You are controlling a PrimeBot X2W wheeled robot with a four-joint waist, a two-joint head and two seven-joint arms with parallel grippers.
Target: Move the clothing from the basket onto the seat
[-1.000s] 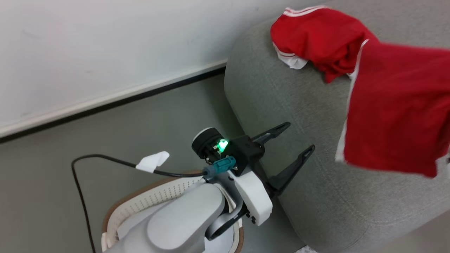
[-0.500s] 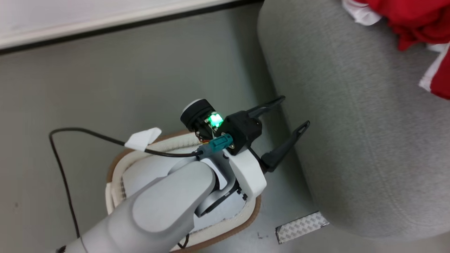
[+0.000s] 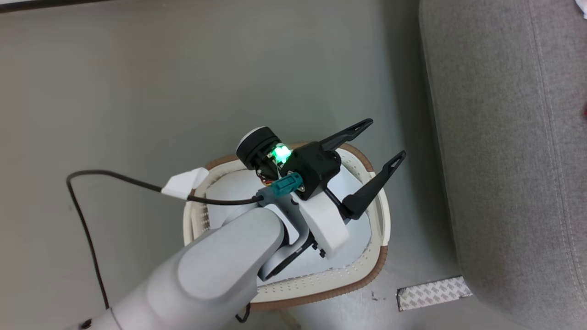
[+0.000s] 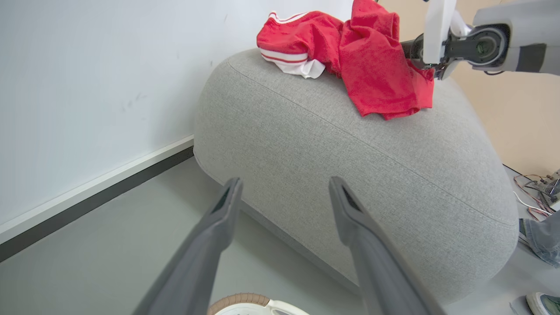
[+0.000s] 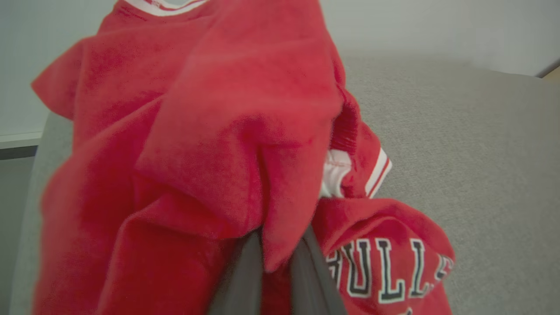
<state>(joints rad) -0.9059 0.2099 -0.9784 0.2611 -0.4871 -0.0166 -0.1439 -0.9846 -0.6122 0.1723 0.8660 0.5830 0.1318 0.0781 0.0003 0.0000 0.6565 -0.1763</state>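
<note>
In the head view my left gripper (image 3: 386,139) hangs open over the cream basket (image 3: 376,270) with the brown rim; the arm hides much of the basket, and what shows of its inside is bare white. The grey seat (image 3: 504,137) rises to the right. From the left wrist, the open left gripper (image 4: 285,188) faces the seat (image 4: 350,153), where red clothing (image 4: 306,39) lies bunched on top. Another red garment (image 4: 385,74) droops beside it from my right arm (image 4: 481,39). My right gripper (image 5: 275,258) is shut on this red clothing (image 5: 197,153), just above the seat (image 5: 459,153).
Grey floor (image 3: 183,68) surrounds the basket. A patterned grey patch (image 3: 433,293) lies on the floor by the seat's foot. A white wall with a dark baseboard (image 4: 87,201) runs behind. Loose wires (image 4: 538,192), a trouser leg (image 4: 542,240) and a shoe (image 4: 544,304) show past the seat.
The head camera has swung down, so the red clothing has left its view and the basket shows more fully. The left gripper stays open by the basket.
</note>
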